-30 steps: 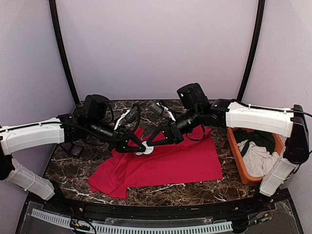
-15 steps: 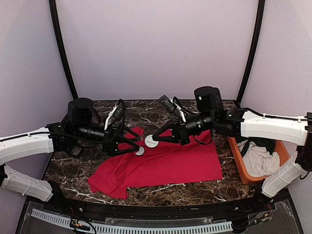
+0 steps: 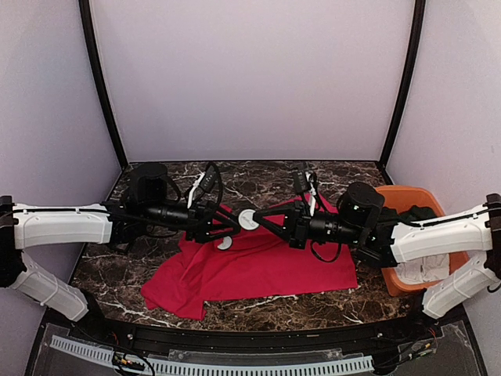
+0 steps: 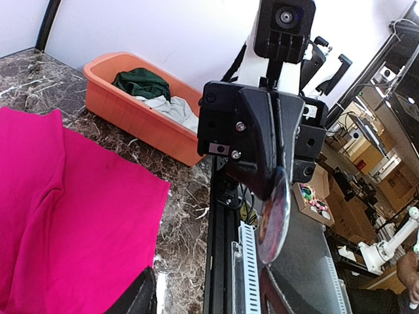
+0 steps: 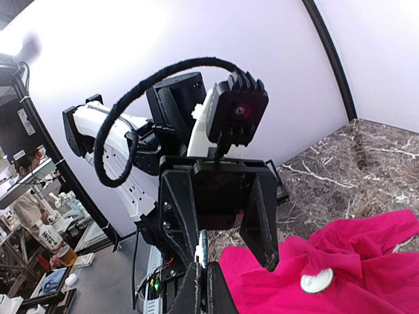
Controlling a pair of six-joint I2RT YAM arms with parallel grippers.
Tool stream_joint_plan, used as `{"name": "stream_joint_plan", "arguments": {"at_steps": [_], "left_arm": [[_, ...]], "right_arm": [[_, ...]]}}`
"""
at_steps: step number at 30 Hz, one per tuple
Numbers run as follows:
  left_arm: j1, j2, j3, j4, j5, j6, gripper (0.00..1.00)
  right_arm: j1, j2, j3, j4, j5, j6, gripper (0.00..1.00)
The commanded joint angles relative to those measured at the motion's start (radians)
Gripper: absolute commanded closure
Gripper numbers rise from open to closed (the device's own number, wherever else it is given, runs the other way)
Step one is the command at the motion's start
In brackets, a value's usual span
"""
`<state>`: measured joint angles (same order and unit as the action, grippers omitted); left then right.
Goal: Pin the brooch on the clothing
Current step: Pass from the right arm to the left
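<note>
My right gripper (image 3: 257,222) is shut on the brooch (image 3: 248,219), a thin round disc held edge-on above the clothing (image 3: 266,266), a red T-shirt spread on the table. In the right wrist view the brooch (image 5: 202,248) stands up from my shut right gripper (image 5: 208,278). Facing it, my left gripper (image 5: 230,258) is open, one jaw close beside the disc. From the left wrist, the brooch (image 4: 275,219) shows shiny in front of the right gripper (image 4: 278,183). A second white round piece (image 3: 225,243) lies on the shirt under the left gripper (image 3: 233,227).
An orange bin (image 3: 398,283) holding dark green and white cloth stands at the right, partly under the right arm. The dark marble table (image 3: 117,266) shows around the shirt. Both arms reach across the middle.
The grippers were together well above the shirt. The right one still holds the brooch, its arm stretched lower. The left gripper has let go and opened, then narrowed somewhat.
</note>
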<state>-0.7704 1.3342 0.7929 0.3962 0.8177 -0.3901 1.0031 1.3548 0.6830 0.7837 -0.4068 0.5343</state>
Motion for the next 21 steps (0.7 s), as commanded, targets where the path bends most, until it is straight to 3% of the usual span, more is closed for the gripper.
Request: {"name": "stream_joint_plan", "arguments": {"at_steps": [1,11,21], "left_arm": [[0.004,0.003,0.031,0.079,0.059,-0.035,0.49],[0.003,0.004,0.023,0.148,0.092,-0.07,0.56],[0.003,0.019,0.031,0.174,0.12,-0.095,0.7]], "right_arm": [[0.02,0.003,-0.022,0.175,0.098,0.019,1.0],[0.03,0.037,-0.009,0.151,0.107,0.007,1.0],[0.029,0.053,-0.003,0.137,0.096,0.019,1.0]]}}
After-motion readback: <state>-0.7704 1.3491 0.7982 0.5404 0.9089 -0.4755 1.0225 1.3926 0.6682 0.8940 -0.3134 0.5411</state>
